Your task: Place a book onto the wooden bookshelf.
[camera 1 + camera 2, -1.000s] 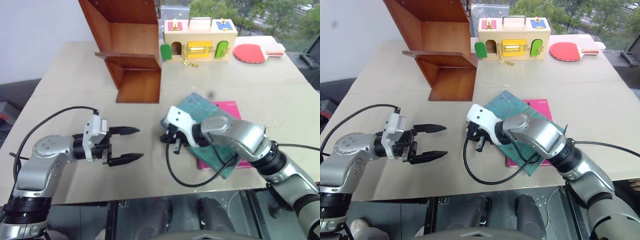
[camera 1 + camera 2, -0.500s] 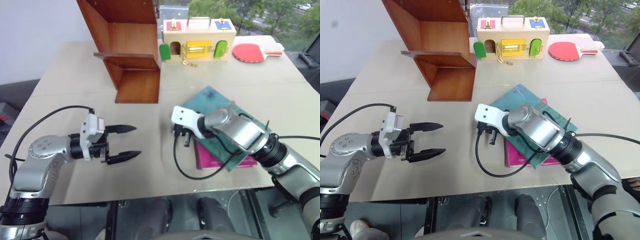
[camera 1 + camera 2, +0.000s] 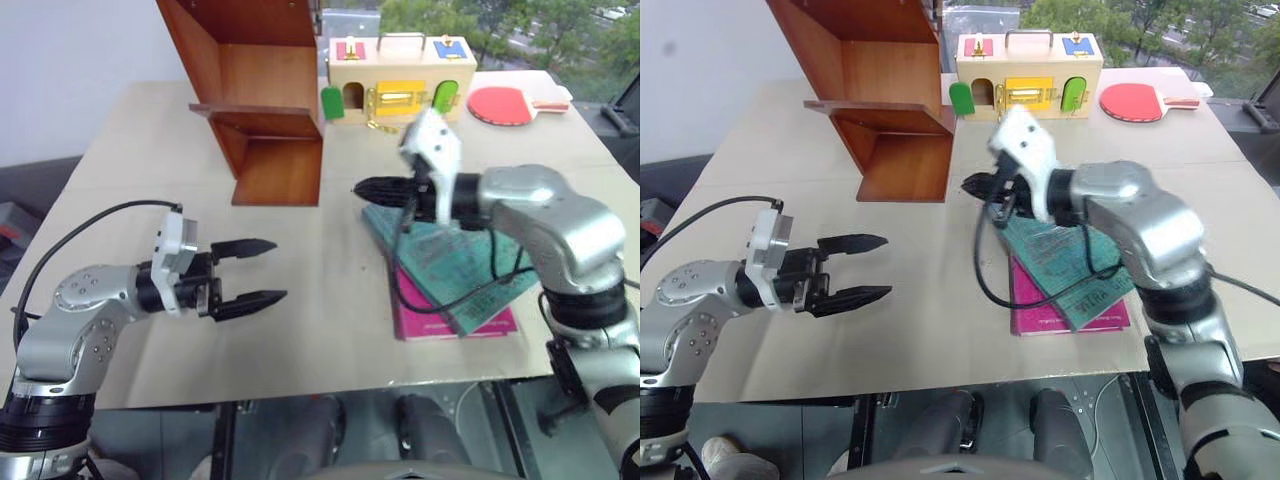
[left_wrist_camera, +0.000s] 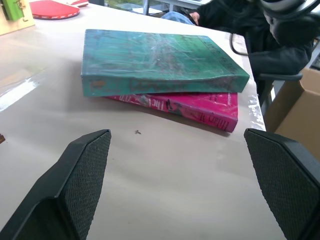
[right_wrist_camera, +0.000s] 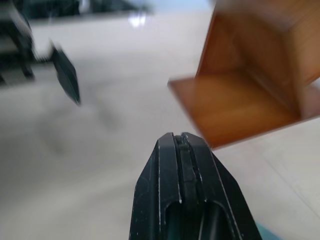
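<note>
pink book point(image 4: 200, 107): mostly covered by the book point(image 4: 160, 62) lying on it
wooden bookshelf point(image 5: 255, 75): blurred beyond the right gripper point(image 5: 181, 145), top cut off

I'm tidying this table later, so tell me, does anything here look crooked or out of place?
The teal book lies askew on the pink book, turned at an angle to it and to the table edge. The wooden bookshelf holds no books.

Teal book point(image 3: 445, 262) lies flat, askew atop a pink book point(image 3: 455, 320), worn mottled cover up. Reddish-brown bookshelf point(image 3: 262, 100) stands on the desk point(image 3: 120, 160), well apart, shelves bare.
</note>
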